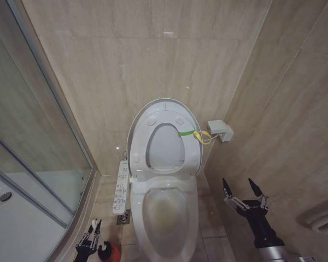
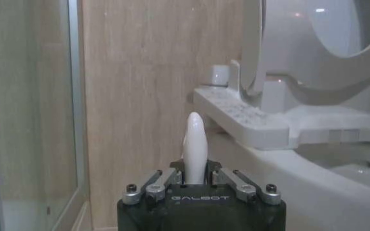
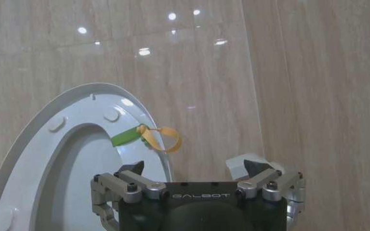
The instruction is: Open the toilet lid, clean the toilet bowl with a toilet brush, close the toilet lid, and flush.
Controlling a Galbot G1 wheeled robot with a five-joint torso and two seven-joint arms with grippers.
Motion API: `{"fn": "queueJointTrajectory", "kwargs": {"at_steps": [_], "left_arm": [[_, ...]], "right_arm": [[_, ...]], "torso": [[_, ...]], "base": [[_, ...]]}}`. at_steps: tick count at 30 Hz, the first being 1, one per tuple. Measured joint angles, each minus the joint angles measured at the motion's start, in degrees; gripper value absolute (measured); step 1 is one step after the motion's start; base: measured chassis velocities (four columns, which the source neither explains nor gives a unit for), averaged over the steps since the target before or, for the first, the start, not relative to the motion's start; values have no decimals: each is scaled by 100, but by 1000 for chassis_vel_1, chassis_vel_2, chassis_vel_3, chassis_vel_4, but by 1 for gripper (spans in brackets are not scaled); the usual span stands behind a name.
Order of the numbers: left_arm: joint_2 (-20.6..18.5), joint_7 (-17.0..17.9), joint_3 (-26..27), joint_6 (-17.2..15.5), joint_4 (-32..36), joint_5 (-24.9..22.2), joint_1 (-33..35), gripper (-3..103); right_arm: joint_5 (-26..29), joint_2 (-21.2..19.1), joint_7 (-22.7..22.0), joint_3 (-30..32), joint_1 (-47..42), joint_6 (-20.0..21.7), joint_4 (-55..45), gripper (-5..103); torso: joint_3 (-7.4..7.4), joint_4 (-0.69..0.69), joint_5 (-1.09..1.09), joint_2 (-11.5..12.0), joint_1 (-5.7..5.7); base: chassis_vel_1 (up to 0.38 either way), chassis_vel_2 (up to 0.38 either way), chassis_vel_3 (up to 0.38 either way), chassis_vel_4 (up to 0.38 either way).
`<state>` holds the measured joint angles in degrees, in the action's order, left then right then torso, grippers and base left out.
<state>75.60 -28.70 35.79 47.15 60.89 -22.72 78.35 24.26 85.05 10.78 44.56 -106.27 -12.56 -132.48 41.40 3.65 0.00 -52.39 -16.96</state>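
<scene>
The large glossy white plastic oval toilet lid (image 1: 165, 109) stands raised against the beige tiled wall (image 1: 126, 54), with the open-centred white seat ring (image 1: 145, 143) up against it and a green-and-yellow band (image 1: 194, 134) tied at its edge. So the opening step looks complete. The white ceramic elongated toilet bowl (image 1: 192, 218) lies exposed below, a faint brownish stain in its basin.

Left gripper (image 1: 90, 236) sits low beside the bowl, over the squat red round holder (image 1: 110, 252) on the floor near the glass shower screen (image 1: 27, 136). In the left wrist view the gripper (image 2: 194, 180) is closed on the thin white stick handle of the toilet brush (image 2: 194, 144), the rounded handle tip rising between its fingers (bristle head not visible, presumably down in the holder). Judgement: the brush is gripped but not yet at the bowl, so scrubbing is pending.

Right gripper (image 1: 243, 192) hangs on the bowl's other side, fingers spread apart and holding nothing, well clear of the lid. It points toward the raised lid and the small white wall fitting (image 1: 220, 131), probably parked so the bowl's opening stays free for the brush. The bowl is just beside the left gripper, on its inner side.
</scene>
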Motion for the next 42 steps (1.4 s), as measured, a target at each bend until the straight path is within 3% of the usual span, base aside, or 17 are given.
{"fn": "queueJointTrajectory", "kwargs": {"at_steps": [20, 26, 42], "left_arm": [[-45, -574, -221, 0, -1083, -456, -630, 21], [-108, -987, -206, -1, -1481, -572, -768, 21], [-109, -1282, 98, -1, -1406, -187, -299, 21]], "right_arm": [[0, 0, 0, 0, 0, 0, 0, 100], [0, 0, 0, 0, 0, 0, 0, 100], [0, 0, 0, 0, 0, 0, 0, 100]], "torso": [[-1, -1, 0, 0, 0], [-1, 0, 0, 0, 0], [-1, -1, 0, -1, 1]], "base": [[0, 0, 0, 0], [0, 0, 0, 0], [0, 0, 0, 0]]}}
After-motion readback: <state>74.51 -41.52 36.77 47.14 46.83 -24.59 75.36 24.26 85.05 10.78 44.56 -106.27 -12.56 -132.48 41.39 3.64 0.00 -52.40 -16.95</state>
